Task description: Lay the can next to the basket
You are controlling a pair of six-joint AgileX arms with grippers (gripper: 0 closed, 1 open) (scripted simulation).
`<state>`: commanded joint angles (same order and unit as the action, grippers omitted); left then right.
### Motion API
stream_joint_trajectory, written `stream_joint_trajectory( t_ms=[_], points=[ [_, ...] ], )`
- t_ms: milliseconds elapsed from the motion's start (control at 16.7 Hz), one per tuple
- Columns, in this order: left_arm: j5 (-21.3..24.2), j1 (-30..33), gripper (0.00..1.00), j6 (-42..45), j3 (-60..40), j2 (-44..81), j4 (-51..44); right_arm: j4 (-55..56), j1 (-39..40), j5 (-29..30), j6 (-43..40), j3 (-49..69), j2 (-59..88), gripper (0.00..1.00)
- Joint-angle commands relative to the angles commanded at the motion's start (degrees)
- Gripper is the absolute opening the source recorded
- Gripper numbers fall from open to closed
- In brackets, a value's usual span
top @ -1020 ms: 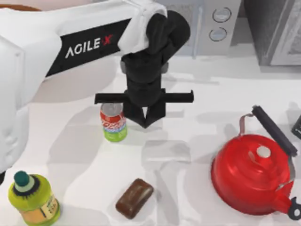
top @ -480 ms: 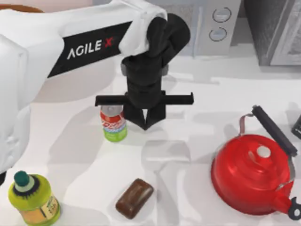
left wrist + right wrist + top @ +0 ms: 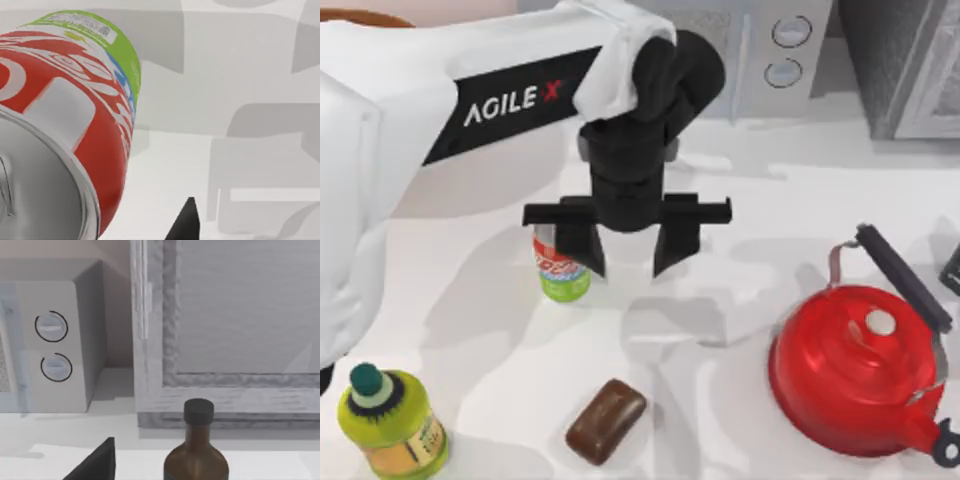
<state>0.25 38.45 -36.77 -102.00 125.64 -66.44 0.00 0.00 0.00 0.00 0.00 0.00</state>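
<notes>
The left arm is reaching from the top view's left across the table (image 3: pixel 740 215), and its tool (image 3: pixel 627 250) is hanging with its two dark fingers (image 3: pixel 674 245) spread wide apart and gripping nothing. One finger is covering part of the can (image 3: pixel 563 277), which is standing upright on the table just left of the middle; only its red label and green base are peeking out below the finger, and its silver top is hidden under the tool's crossbar. From the left wrist view the can (image 3: pixel 75 115) is looming very close, cut off at the frame's edge, with a single dark fingertip (image 3: pixel 184 222) poking in beside it, apart from the can.

The basket (image 3: pixel 365 17) is barely showing: just a thin brown sliver of rim at the top view's far left corner, the rest hidden behind the white arm, well apart from the can.

Nearer the front, a yellow-green bottle (image 3: pixel 392 422) is standing at the left, partly cut off, a brown bar of soap (image 3: pixel 606 421) is lying near the middle, and a red kettle (image 3: pixel 865 370) is sitting at the right. A microwave (image 3: pixel 770 50) is standing at the back.

The right wrist view is looking at the microwave's dials (image 3: pixel 50 347) and a brown bottle (image 3: pixel 197 450) cut off at its shoulders; a dark fingertip (image 3: pixel 95 465) of the right tool is jutting in, too little to tell its opening.
</notes>
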Motion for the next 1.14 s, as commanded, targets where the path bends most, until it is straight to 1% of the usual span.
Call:
stream_joint_trajectory(
  t_ms=[120,180,720,1140],
  points=[
    [0.0,0.0,0.98,0.0,0.0,0.0,0.0,0.0,0.0,0.0,0.0,0.0,0.0,1.0],
    [0.0,0.0,1.0,0.0,0.0,0.0,0.0,0.0,0.0,0.0,0.0,0.0,0.0,1.0],
    [0.0,-0.1,1.0,0.0,-0.2,0.0,-0.2,0.0,0.0,0.0,0.0,0.0,0.0,1.0],
    [0.0,0.0,1.0,-0.1,-7.5,-1.0,-8.5,0.0,0.0,0.0,0.0,0.0,0.0,1.0]
  ],
)
